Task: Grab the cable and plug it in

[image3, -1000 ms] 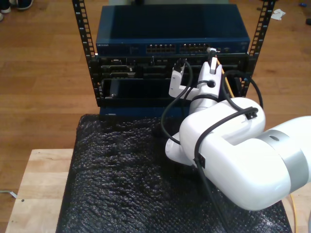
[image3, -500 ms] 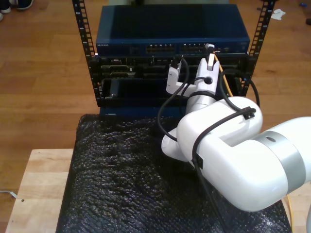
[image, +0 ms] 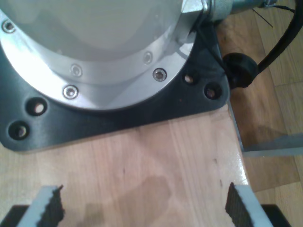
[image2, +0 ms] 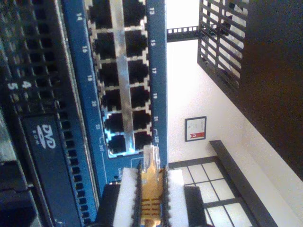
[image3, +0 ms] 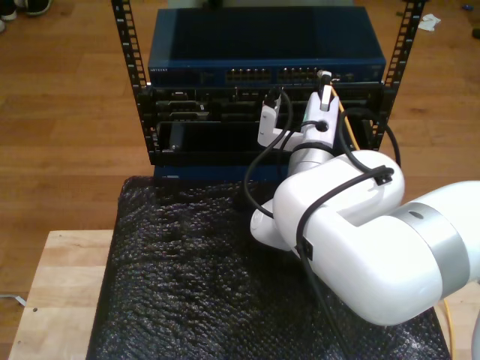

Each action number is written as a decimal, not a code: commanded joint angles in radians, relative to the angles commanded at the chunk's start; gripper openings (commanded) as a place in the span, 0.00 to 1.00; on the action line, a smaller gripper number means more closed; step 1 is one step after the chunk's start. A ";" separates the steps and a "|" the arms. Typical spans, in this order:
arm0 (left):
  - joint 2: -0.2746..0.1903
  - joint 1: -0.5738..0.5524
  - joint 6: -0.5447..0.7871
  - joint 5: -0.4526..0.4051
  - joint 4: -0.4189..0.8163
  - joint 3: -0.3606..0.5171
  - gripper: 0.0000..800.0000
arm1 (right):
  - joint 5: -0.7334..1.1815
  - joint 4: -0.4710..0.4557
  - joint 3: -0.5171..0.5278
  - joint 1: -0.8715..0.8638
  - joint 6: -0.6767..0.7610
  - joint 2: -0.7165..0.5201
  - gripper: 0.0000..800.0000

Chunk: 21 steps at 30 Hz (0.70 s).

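Note:
The cable (image2: 151,194) is yellow-orange, and my second gripper (image2: 151,189) is shut on it between white pads. Its clear plug (image2: 150,156) sticks out ahead of the fingertips, close in front of the last ports (image2: 124,142) of the blue switch, not inside one. In the exterior view my second gripper (image3: 324,81) is held up at the switch's (image3: 266,56) port row, and the cable (image3: 344,120) trails down beside the wrist. My first gripper (image: 144,210) is open over bare wood (image: 156,161), with nothing between its fingers.
The switch sits in a black rack (image3: 127,45) above dark units, one with a DVD drive (image2: 45,132). A black bubble-wrap mat (image3: 195,277) covers the wooden table (image3: 67,285). Black robot cables (image3: 255,172) loop by the wrist. An arm's silver base flange (image: 94,47) is ahead of my first gripper.
My second gripper has moved slightly up and toward the exterior view's left, closer to the switch's ports, with the cable still held.

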 joint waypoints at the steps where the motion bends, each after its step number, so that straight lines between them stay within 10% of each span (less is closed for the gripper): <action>1: 0.000 0.000 0.000 0.000 0.000 0.000 1.00 | 0.000 0.000 -0.002 0.000 0.000 0.000 0.00; 21: 0.000 0.000 0.000 0.000 0.000 0.000 1.00 | 0.017 -0.005 -0.029 0.000 0.000 0.017 0.00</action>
